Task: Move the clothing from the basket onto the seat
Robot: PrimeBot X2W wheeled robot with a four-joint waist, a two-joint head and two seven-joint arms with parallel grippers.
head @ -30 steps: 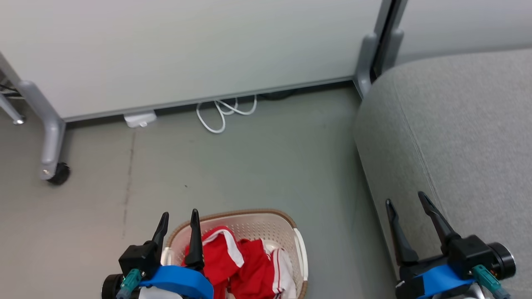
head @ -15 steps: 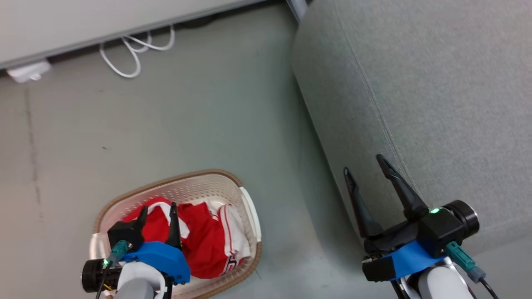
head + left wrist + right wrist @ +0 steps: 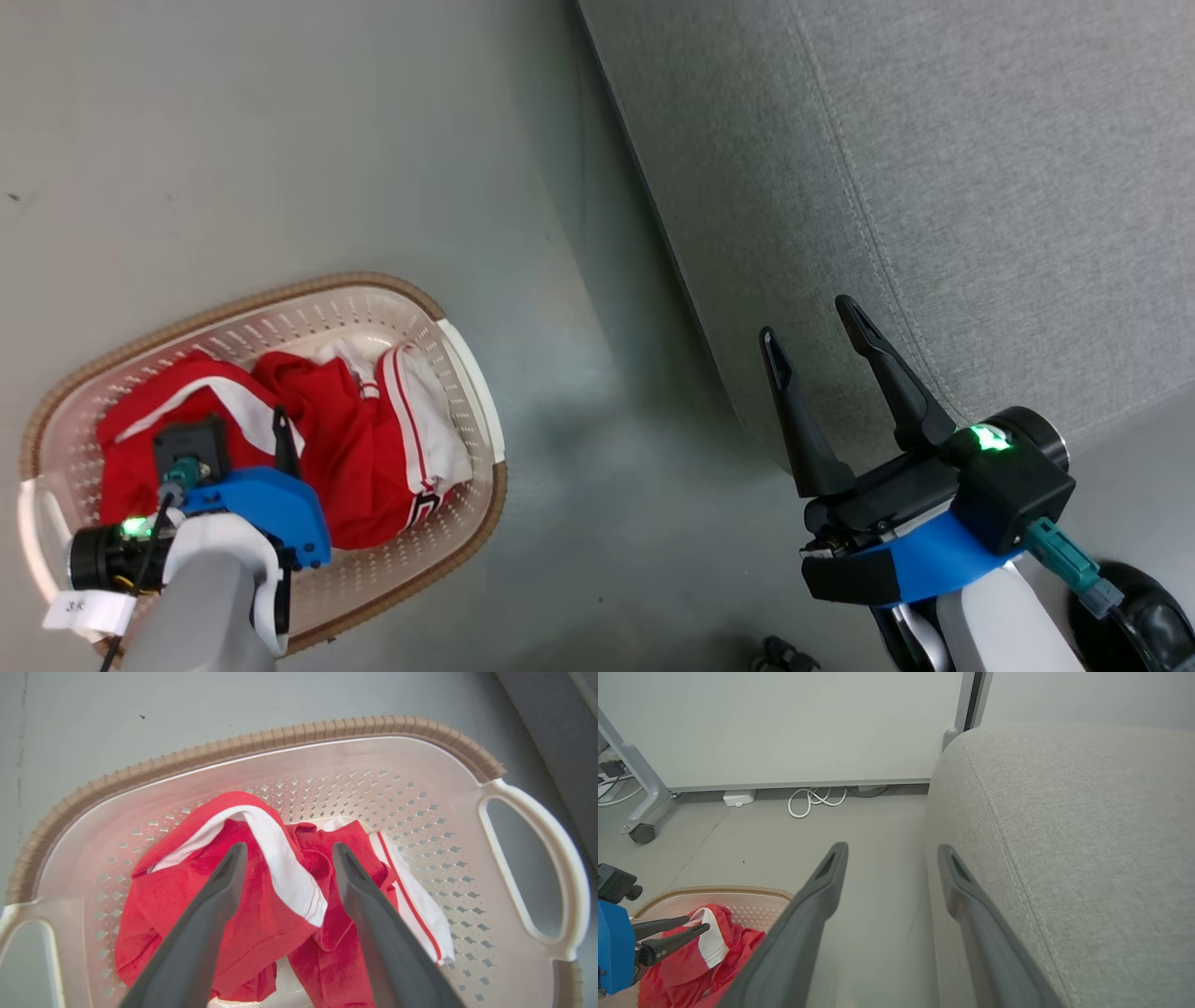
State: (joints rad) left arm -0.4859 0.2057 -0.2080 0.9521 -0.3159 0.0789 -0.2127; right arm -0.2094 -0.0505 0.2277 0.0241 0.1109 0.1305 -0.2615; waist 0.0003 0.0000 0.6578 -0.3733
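The clothing (image 3: 364, 448), red with white trim, lies crumpled in the basket (image 3: 280, 291) on the floor. My left gripper (image 3: 289, 847) points down into the basket. It is open, and its fingers straddle a white-trimmed red fold (image 3: 280, 868); whether they touch the fabric I cannot tell. From the right wrist view the left gripper (image 3: 698, 922) shows just over the clothing (image 3: 714, 961) in the basket (image 3: 714, 891). My right gripper (image 3: 807, 319) stands open and empty beside the rounded edge of the grey seat (image 3: 934, 187). Its own view shows the right gripper (image 3: 892, 847) against the seat (image 3: 1064, 858).
Grey floor (image 3: 579, 420) separates the basket from the seat. Beyond, a pale partition panel (image 3: 784, 728) stands on a castor leg (image 3: 642, 833). A white cable coil (image 3: 812, 802) and a white box (image 3: 738, 797) lie at its foot.
The head camera has tilted down and turned, shifting the whole picture. My left gripper has lowered into the basket over the clothing. Both grippers stay open.
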